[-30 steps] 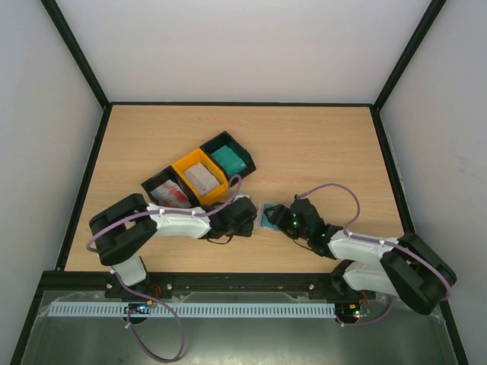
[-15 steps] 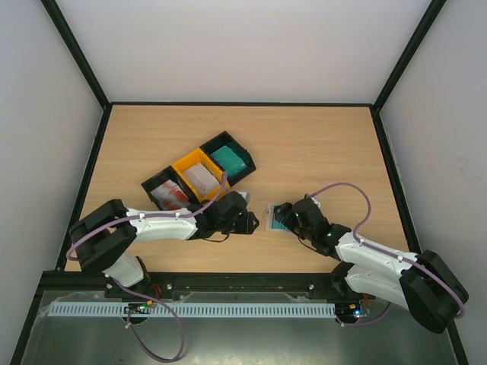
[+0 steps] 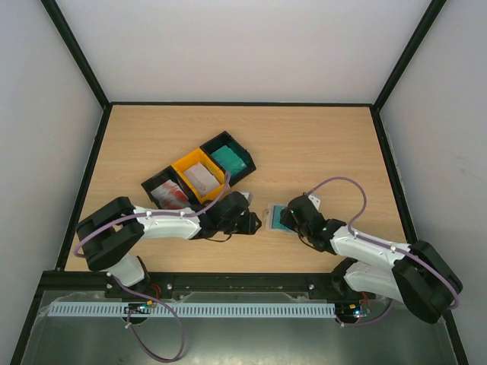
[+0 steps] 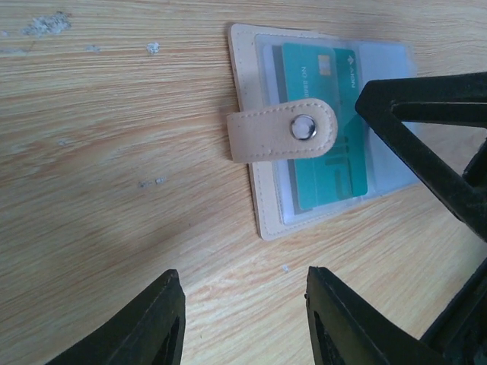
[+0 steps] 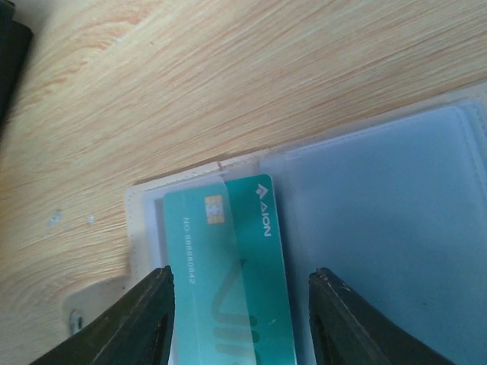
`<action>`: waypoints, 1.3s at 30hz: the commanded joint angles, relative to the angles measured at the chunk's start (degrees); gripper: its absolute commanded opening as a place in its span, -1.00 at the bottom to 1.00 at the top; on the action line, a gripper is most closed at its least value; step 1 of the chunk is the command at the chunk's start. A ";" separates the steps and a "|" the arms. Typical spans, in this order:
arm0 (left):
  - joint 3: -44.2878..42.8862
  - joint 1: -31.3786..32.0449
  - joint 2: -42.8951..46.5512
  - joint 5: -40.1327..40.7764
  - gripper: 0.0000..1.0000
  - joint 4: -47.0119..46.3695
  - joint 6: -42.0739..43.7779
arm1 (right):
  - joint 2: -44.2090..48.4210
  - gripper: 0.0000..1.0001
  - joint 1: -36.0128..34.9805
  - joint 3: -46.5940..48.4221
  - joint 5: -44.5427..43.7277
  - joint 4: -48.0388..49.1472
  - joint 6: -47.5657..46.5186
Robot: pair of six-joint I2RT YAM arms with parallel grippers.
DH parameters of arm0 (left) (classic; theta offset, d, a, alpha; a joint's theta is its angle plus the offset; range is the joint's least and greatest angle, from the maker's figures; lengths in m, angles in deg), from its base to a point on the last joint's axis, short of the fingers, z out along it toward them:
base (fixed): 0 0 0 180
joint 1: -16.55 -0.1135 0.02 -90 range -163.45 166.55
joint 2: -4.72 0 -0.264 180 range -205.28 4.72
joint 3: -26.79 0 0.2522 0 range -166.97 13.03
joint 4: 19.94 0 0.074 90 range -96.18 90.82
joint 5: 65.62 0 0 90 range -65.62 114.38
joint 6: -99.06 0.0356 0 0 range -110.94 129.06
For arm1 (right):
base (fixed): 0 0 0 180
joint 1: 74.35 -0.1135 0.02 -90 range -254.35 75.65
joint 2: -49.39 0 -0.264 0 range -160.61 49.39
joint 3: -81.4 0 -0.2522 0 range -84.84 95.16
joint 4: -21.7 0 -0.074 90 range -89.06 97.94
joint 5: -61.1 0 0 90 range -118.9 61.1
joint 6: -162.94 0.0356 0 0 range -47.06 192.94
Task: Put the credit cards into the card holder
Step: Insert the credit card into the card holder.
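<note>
The card holder (image 3: 275, 217) lies open on the table between my two grippers, beige rim up and blue-grey inside. A teal credit card (image 4: 327, 152) sits partly in its clear slot, with the snap strap (image 4: 281, 137) sticking up at the holder's left edge. My left gripper (image 4: 242, 275) hovers just left of the wallet, open and empty. My right gripper (image 5: 242, 274) is over the wallet, its jaws apart on either side of the teal card (image 5: 228, 258); the right finger stands clear of the card's edge. More credit cards sit in the trays: red-and-white (image 3: 169, 194), pale (image 3: 200, 176) and teal (image 3: 228, 160).
Three joined trays, black, yellow (image 3: 189, 163) and black, stand angled just behind the left arm (image 3: 163, 222). Black frame rails (image 3: 91, 175) border the table on the left, right and back. The right arm (image 3: 373, 247) reaches in from the near right.
The right gripper has moved a little to the right over the wallet and its jaws have narrowed around the teal card. The left gripper has opened somewhat and pulled back to the wallet's left side.
</note>
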 commanded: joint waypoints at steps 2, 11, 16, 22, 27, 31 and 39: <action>-3.49 -0.40 -3.92 -0.26 -0.10 -0.59 0.40 | -3.63 -0.04 -0.31 1.88 -1.76 -1.64 -2.34; -7.72 -0.39 -9.31 1.20 -0.18 1.98 -0.32 | -4.96 -0.27 -0.33 2.27 0.95 -0.11 -4.44; -10.15 -0.36 -11.83 3.00 -0.22 3.95 -0.33 | -6.18 -0.42 -0.31 2.68 1.64 -0.28 -6.20; -12.04 -0.34 -14.50 2.33 -0.27 4.17 -0.23 | -7.04 -0.59 -0.33 3.12 3.49 0.73 -7.85; -12.64 -0.28 -15.82 2.45 -0.29 4.20 -0.31 | -7.09 -0.69 -0.33 3.36 5.36 1.68 -8.73; -12.95 -0.30 -16.41 2.49 -0.30 4.33 -0.13 | -7.32 -0.70 -0.26 3.28 7.84 3.55 -9.63; -12.95 -0.32 -16.44 3.55 -0.31 5.19 0.24 | -10.18 -0.69 -0.29 3.96 10.99 6.21 -12.02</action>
